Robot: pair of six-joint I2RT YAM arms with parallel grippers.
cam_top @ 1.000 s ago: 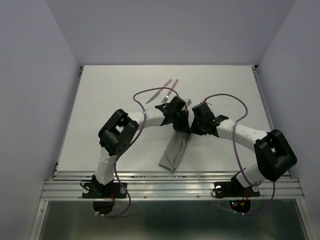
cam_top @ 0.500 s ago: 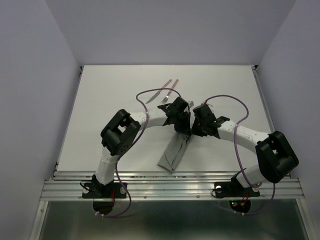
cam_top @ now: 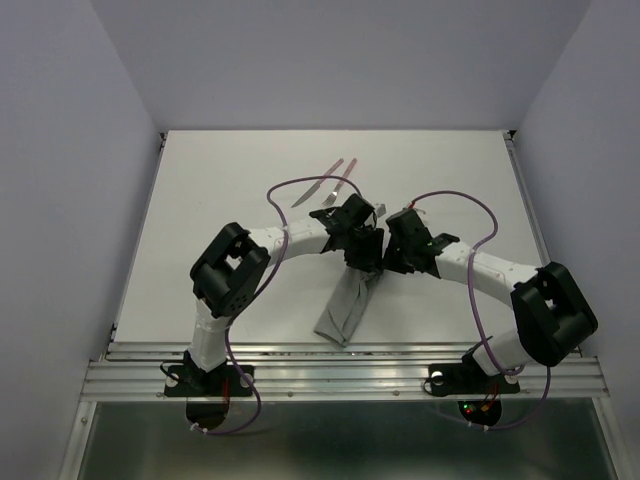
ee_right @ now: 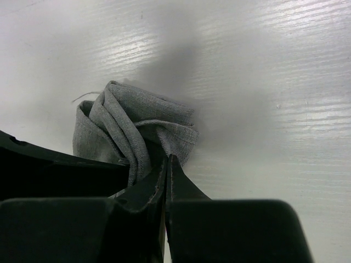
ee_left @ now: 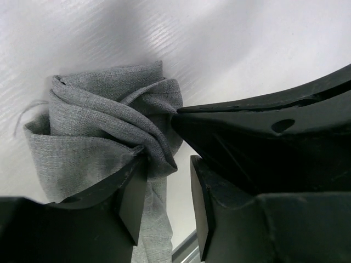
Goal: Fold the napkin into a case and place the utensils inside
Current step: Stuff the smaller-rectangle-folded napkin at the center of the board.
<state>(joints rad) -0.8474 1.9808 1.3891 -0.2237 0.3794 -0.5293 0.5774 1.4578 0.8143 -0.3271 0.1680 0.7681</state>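
Napkin (cam_top: pixel 345 305) lies mid-table (cam_top: pixel 220 200) as a narrow strip running toward 7 o'clock; its bunched far end sits between both grippers; left gripper (ee_left: pixel 167 175) stands parted, cloth loose between its jaws; right gripper (ee_right: pixel 166 164) pinches that bunched end; utensils (cam_top: pixel 335 180) lie at 11 o'clock, apart.

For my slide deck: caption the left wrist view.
Left gripper, jaws parted, straddles the bunched grey napkin on the table, the right gripper touching the cloth.
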